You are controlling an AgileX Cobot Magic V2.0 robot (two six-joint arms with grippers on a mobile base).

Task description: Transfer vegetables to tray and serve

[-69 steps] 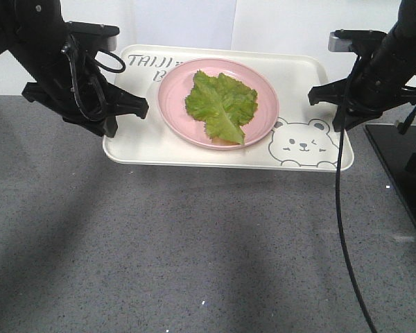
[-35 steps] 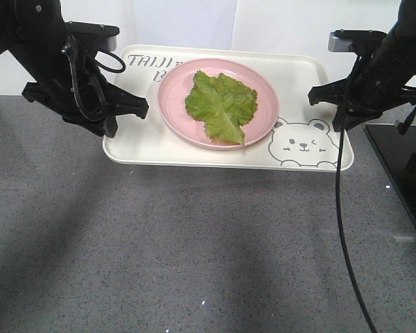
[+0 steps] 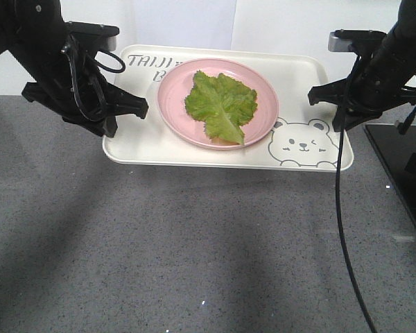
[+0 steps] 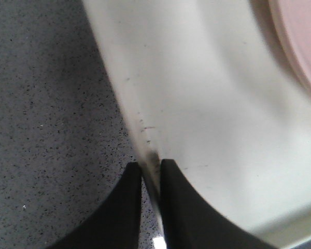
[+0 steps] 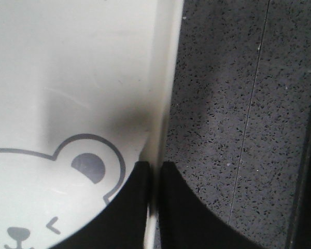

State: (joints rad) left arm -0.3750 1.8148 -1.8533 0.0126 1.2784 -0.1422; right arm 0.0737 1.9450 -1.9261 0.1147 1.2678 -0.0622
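While both tools (image 4: 150, 171) (image 5: 154, 174) pinch the cream tray's (image 3: 135, 142) rims: crinkly green lettuce (image 3: 220, 104), pale-ribbed.

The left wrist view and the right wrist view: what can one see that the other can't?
Only the left wrist view shows an edge of the pink plate and the left hand, its fingers pinching the tray's rim. Only the right wrist view shows the bear face printed on the tray, a thin seam in the counter, and the right hand pinching the rim on its side. Both show the cream tray and the grey speckled counter. Neither shows the lettuce.
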